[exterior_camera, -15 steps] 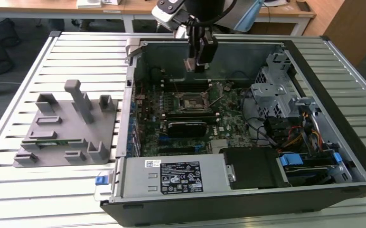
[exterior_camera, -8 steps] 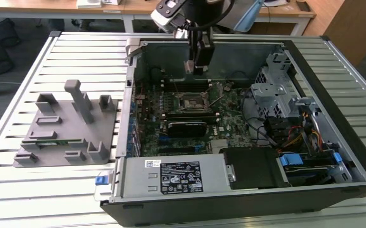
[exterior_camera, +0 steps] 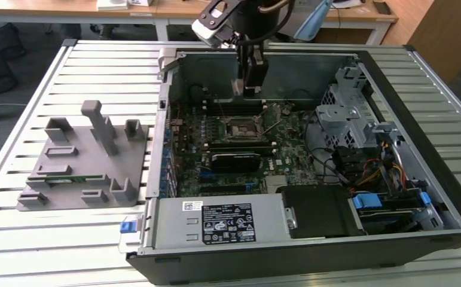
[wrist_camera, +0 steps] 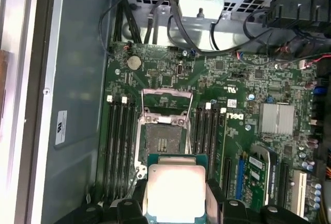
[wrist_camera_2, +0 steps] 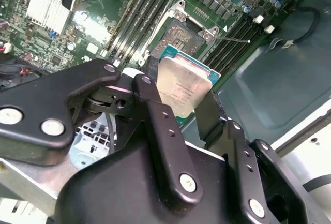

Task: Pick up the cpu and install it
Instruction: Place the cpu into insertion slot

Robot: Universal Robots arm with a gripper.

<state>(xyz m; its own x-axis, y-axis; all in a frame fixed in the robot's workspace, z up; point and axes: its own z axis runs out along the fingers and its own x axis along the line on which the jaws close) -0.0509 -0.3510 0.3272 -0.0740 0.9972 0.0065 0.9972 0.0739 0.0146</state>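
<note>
Grip on the cpu above the open socket

The gripper hangs inside the computer case, over the motherboard. Its two black fingers pinch the cpu by opposite edges. In both wrist views the cpu shows its silvery lid, with a thin green rim around it. It is held in the air, apart from the board.

The socket lies near it and below. Its metal frame is swung up and its contact field is bare, and memory slots run along either side. Nothing sits in the socket yet.

As a thing to handle, the cpu looks light, stiff and flat, so its weight should hardly load the grip. The lid looks smooth, and a squeeze on the thin edges gives little surface to hold, so it could probably slip or tilt if jarred. The underside and the socket's contacts are likely the fragile parts. The edges, where the fingers now sit, seem the right place to take it, leaving both faces untouched.

How squarely the cpu sits between the pads is hard to judge. In the second wrist view it appears slightly turned against the socket's outline, though the camera's angle may account for that.
</note>
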